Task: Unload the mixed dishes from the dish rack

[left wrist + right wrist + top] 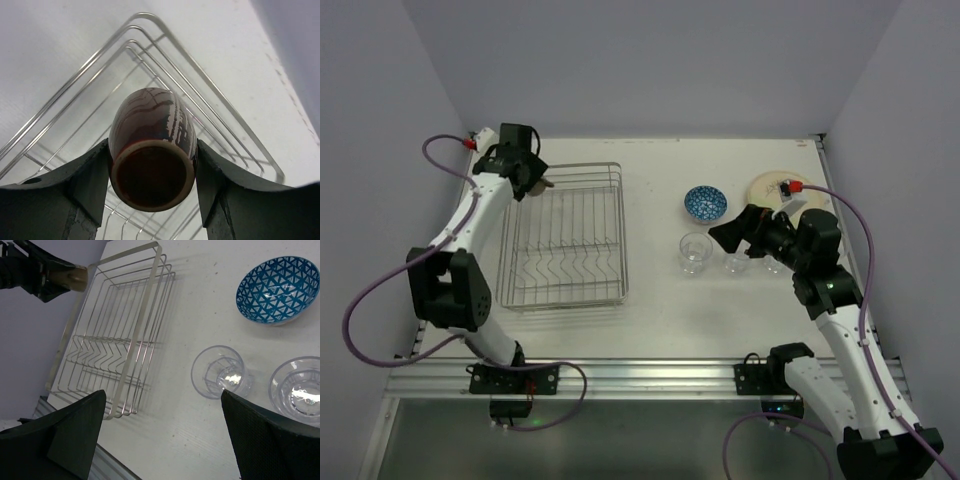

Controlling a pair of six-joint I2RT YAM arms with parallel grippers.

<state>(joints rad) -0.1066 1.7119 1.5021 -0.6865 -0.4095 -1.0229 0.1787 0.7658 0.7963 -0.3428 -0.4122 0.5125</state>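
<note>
The dish rack (622, 235) is lying on the table's 9 o'clock side. No dish is showing among its prongs, apart from what the left arm is holding over its 11 o'clock corner.

Toward 2 o'clock, the cream plates (770, 188) are sitting stacked, with the blue-patterned bowl (705, 203) just beside them at their 9 o'clock. A row of clear glasses (695, 252) is standing at the bowl's 6 o'clock. The right gripper (732, 232) is hanging over that row with its jaws spread wide and nothing between them.

The left gripper (152, 150) is clamping the dark brown mug (152, 130), which is lying sideways with one round end facing the wrist camera. One finger is pressing on each side of its belly.

The mug is probably handling as a light, stiff piece, but its glossy glaze and barrel curve are likely making it slippery against flat pads. It is also breakable if dropped on the wire or the table. Squeezing across the widest part, as now, is looking like the safest hold. No handle is showing from here.
</note>
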